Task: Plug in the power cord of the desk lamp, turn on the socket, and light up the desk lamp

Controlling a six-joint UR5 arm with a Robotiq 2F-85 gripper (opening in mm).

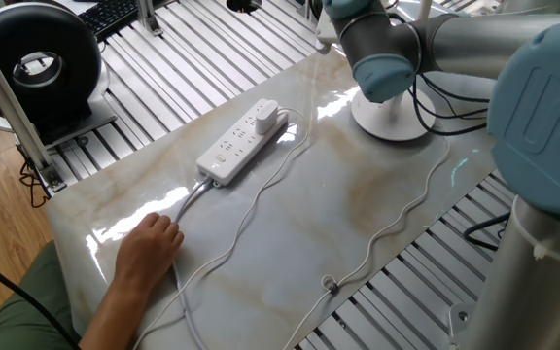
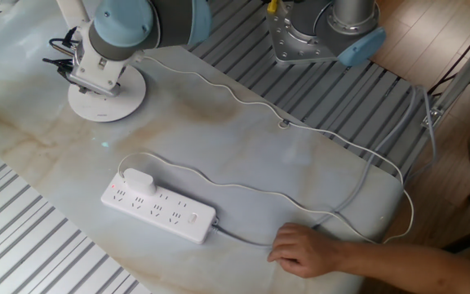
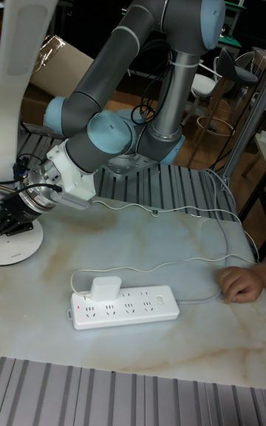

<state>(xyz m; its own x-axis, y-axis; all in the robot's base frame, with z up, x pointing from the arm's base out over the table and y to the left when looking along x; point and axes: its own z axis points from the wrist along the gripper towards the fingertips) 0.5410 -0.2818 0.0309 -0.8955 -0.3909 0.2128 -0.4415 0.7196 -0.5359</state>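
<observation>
— Plug (image 3: pixel 106 287) sits seated in the end outlet of the socket (image 3: pixel 125 306); why hover at the desk lamp (image 3: pixel 16 241)?

— Its base carries the switch, I judge, so my gripper (image 3: pixel 10 209) hangs over the disc — whether spread or pressed together, I cannot tell.

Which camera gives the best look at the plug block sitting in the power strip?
The tall fixed view: the plug block faces the camera, seated at the left end of the power strip. The other fixed view shows it from above, clear but smaller. One fixed view shows it small and farther off.
</observation>
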